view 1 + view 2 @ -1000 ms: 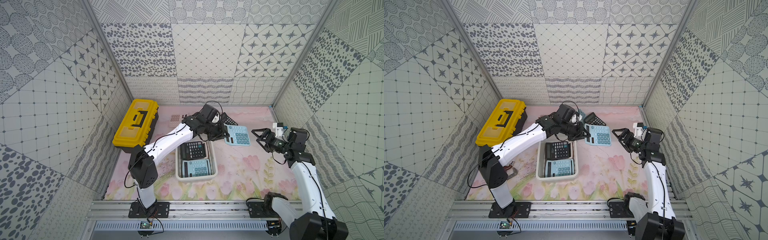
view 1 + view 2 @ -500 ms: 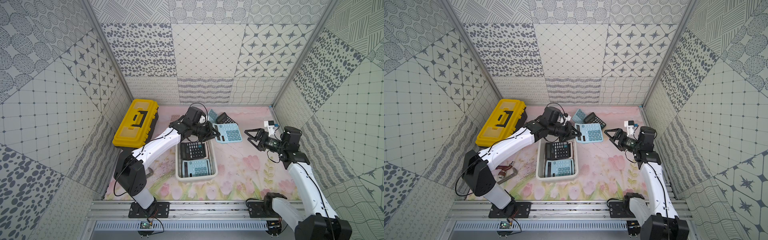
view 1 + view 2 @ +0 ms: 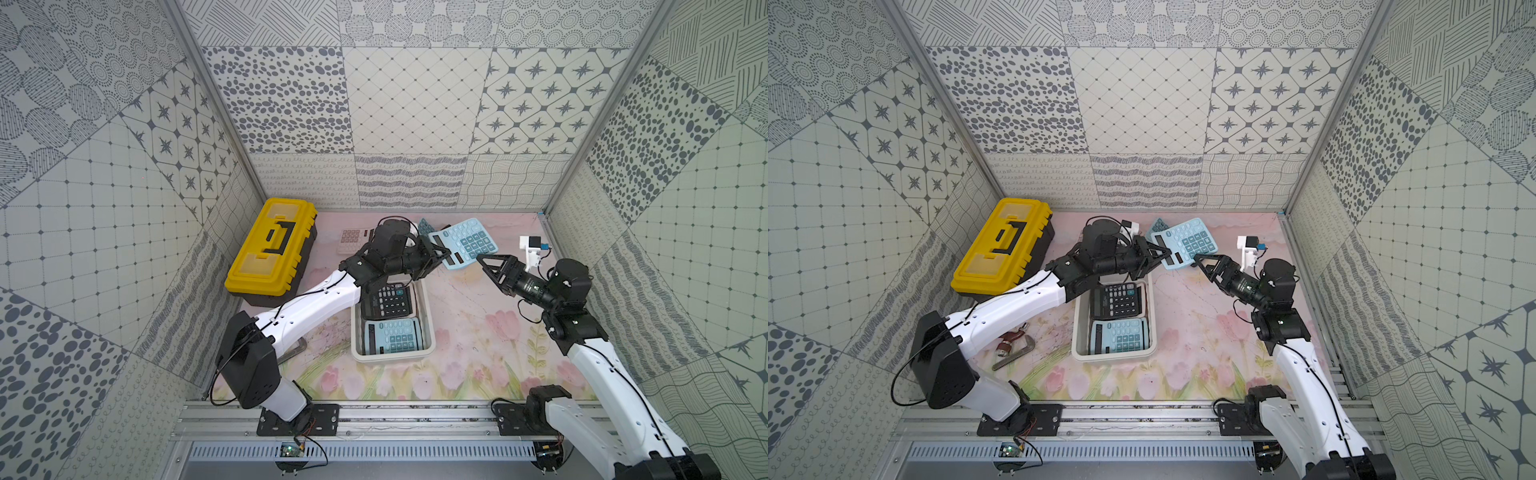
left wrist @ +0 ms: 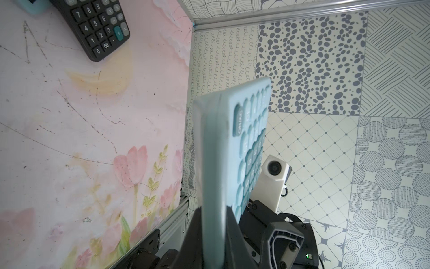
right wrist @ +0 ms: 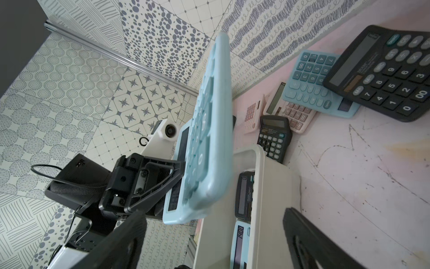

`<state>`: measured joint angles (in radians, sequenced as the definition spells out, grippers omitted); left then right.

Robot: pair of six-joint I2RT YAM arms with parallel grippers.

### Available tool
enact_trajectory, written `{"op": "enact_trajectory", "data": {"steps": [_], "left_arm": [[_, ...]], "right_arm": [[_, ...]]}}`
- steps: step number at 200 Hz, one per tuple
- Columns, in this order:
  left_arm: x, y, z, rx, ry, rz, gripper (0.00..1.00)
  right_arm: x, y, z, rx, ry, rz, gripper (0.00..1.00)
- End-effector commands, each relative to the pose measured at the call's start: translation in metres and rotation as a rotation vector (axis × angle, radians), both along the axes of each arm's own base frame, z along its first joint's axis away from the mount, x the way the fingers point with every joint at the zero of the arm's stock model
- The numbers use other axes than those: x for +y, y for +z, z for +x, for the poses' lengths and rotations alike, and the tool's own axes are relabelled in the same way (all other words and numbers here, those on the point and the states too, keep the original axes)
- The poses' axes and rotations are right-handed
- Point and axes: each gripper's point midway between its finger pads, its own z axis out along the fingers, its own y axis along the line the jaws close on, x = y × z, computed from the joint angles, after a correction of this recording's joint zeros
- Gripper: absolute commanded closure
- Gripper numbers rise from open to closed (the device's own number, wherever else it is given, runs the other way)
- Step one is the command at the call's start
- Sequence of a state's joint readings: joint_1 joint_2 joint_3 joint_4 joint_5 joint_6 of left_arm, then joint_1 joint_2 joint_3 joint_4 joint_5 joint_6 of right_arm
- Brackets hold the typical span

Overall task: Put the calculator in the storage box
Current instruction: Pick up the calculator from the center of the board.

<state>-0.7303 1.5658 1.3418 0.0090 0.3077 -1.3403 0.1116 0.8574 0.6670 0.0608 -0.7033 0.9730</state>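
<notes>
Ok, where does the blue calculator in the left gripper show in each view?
Both top views: held calculator, back centre, just beyond the storage box.
Left wrist: centre, edge-on, between the jaws.
Right wrist: centre, edge-on, beside the box's rim.
Shared landmark: left gripper clamping its display end.

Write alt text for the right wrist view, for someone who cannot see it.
The left gripper holds a light blue calculator by its display end, seen nearly edge-on, beside the white storage box, which contains two calculators. More calculators lie piled on the pink mat behind.
</notes>
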Motion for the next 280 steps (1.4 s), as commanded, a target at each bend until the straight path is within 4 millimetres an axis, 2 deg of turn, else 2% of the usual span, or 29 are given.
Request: {"op": "enact_trajectory", "data": {"steps": [1, 36, 92, 138, 162, 179, 213, 230, 240, 280], "left_arm": [[-0.016, 0.046, 0.01, -0.111, 0.091, -0.157, 1.0], [-0.03, 0.052, 0.001, -0.151, 0.092, -0.175, 1.0], [-0.044, 0.045, -0.004, -0.152, 0.072, -0.178, 1.0], [-0.047, 0.044, -0.005, -0.161, 0.071, -0.179, 1.0], [-0.048, 0.037, -0.006, -0.151, 0.063, -0.158, 1.0], [-0.048, 0.034, -0.008, -0.147, 0.053, -0.136, 0.82], [-0.047, 0.025, -0.011, -0.138, 0.004, -0.052, 0.27], [-0.042, 0.017, -0.01, -0.12, -0.033, -0.004, 0.07], [-0.035, 0.01, -0.009, -0.104, -0.051, 0.023, 0.01], [0.002, -0.009, -0.003, -0.064, -0.152, 0.085, 0.0]], "right_arm": [[-0.007, 0.028, 0.006, -0.114, -0.072, 0.065, 0.03], [-0.007, 0.029, 0.008, -0.128, -0.092, 0.105, 0.15], [0.0, 0.028, 0.008, -0.155, -0.086, 0.162, 0.35], [0.009, 0.037, 0.005, -0.186, -0.078, 0.18, 0.58], [0.009, 0.037, 0.005, -0.192, -0.086, 0.177, 0.69], [0.007, 0.032, 0.006, -0.176, -0.097, 0.159, 0.73], [0.006, 0.028, 0.008, -0.154, -0.106, 0.1, 0.77], [0.004, 0.028, 0.008, -0.143, -0.103, 0.064, 0.79], [0.002, 0.027, 0.009, -0.13, -0.1, 0.05, 0.8], [-0.005, 0.02, 0.012, -0.084, -0.038, 0.001, 0.81]]}}
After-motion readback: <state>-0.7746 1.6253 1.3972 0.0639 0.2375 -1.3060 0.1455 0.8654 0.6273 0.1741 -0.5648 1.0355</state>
